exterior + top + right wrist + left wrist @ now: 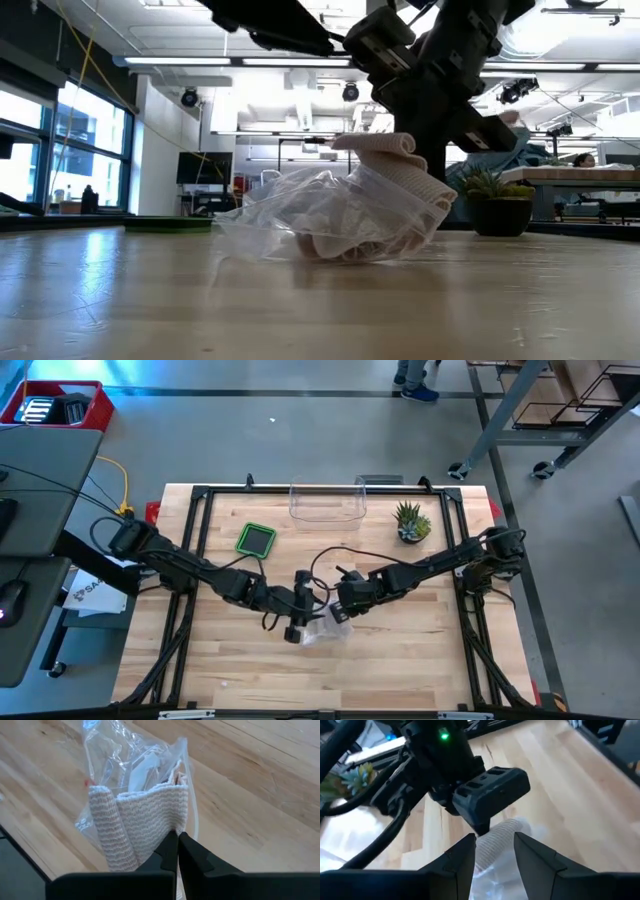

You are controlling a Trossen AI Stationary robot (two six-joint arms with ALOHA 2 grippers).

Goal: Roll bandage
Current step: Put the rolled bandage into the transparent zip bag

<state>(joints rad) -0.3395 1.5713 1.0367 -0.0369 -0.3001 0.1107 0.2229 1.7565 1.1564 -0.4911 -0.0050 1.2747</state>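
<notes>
Closest to the low camera lies a clear plastic bag [320, 225], crumpled on the wooden table [400, 670], near the middle of it and somewhat toward the front edge. A beige woven bandage [142, 820] comes out of the mouth of this bag. The right gripper [177, 851] has its two fingers pressed together on one edge of the bandage and holds it up above the bag. The left gripper [494, 851] is just beside it, with its fingers half apart and empty, well above the bandage.

I judge the bandage to be light, soft and a little stretchy, so it will fold and sag and not keep its shape. The bag looks thin and slippery and may be dragged along. A good place to grip is the free end of the cloth, across its full width, away from the plastic.
</notes>
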